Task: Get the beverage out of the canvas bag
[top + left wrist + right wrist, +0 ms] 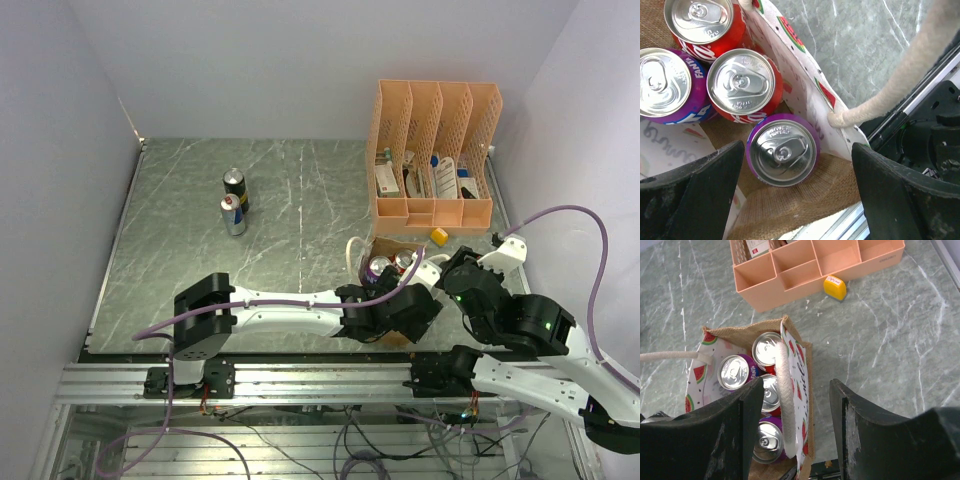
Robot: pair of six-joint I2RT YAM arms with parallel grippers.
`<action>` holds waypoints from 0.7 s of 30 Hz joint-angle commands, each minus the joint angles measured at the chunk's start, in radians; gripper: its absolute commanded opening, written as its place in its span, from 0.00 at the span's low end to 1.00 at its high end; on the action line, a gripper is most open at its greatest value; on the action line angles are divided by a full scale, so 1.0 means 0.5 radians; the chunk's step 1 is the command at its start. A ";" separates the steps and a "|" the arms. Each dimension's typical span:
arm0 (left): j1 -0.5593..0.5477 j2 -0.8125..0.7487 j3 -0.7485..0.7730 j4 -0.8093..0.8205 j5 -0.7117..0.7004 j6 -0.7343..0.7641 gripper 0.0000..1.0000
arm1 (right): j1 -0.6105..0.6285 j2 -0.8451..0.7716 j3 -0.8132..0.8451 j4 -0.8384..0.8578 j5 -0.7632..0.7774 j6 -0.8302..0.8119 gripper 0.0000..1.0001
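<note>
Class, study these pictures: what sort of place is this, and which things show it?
Most likely a robotics test bench, not a home or shop: robot arms bolted to an aluminium rail, plain white walls boxing in the table, and staged props such as the canvas bag of cans.

The canvas bag [809, 405], tan burlap with a white watermelon-print lining and white rope handles [782, 375], stands open on the table [300, 200], with two purple cans [783, 149] and two red cans [741, 87] upright inside it.

White arms [290, 320], black fingers [690, 200]; purple cables [570, 208].
</note>
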State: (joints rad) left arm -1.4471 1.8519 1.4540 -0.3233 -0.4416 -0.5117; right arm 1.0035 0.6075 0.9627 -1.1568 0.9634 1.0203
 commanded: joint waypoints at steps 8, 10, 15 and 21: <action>-0.045 0.151 0.034 -0.423 0.099 -0.111 0.94 | 0.009 -0.026 0.011 0.065 0.063 0.047 0.55; -0.044 0.087 -0.041 -0.407 0.104 -0.133 0.95 | 0.012 -0.029 0.011 0.069 0.061 0.047 0.55; -0.044 0.028 -0.151 -0.325 0.162 -0.164 0.96 | 0.010 -0.021 0.008 0.080 0.058 0.033 0.55; -0.017 0.195 -0.073 -0.275 0.220 -0.145 0.96 | 0.011 -0.006 0.014 0.063 0.055 0.046 0.55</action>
State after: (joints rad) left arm -1.4403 1.8557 1.4330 -0.3748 -0.4549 -0.5842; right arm 1.0039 0.6037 0.9627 -1.1316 0.9680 1.0248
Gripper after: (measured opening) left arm 0.963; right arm 0.552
